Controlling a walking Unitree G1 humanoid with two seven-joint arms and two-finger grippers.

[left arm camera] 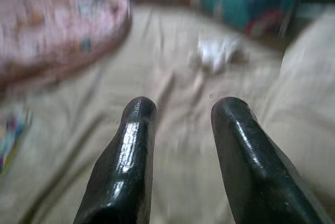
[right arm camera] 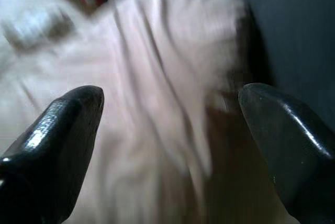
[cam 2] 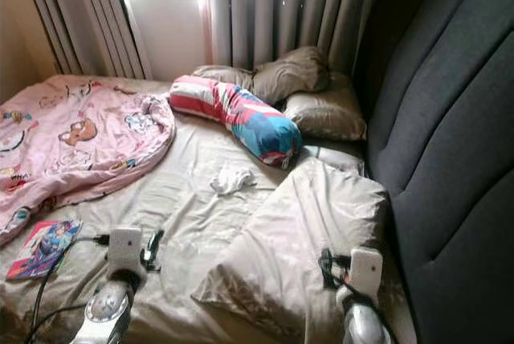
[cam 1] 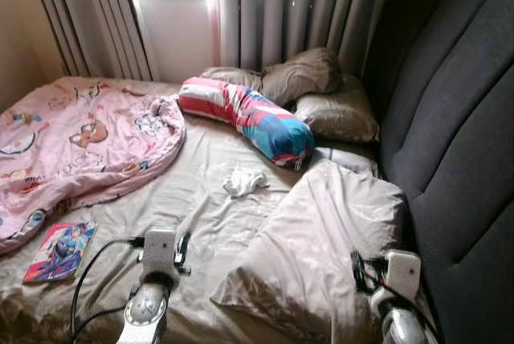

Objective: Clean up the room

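Note:
A beige-sheeted bed [cam 1: 201, 191] lies before me. On it are a crumpled pink cartoon blanket [cam 1: 72, 143] at the left, a red, white and blue bolster [cam 1: 249, 115], and a small white crumpled cloth [cam 1: 243, 181] in the middle. A colourful book [cam 1: 60, 250] rests near the front left. A large beige pillow [cam 1: 321, 239] sits at the front right. My left gripper [left arm camera: 185, 106] hovers open over the sheet, short of the white cloth [left arm camera: 217, 54]. My right gripper [right arm camera: 172, 96] stands wide open just above the large pillow [right arm camera: 157, 77].
Two more beige pillows [cam 1: 321, 95] are stacked at the head of the bed. A dark padded headboard [cam 1: 458, 143] runs along the right side. Grey curtains [cam 1: 289, 6] and a window [cam 1: 173, 14] stand behind the bed.

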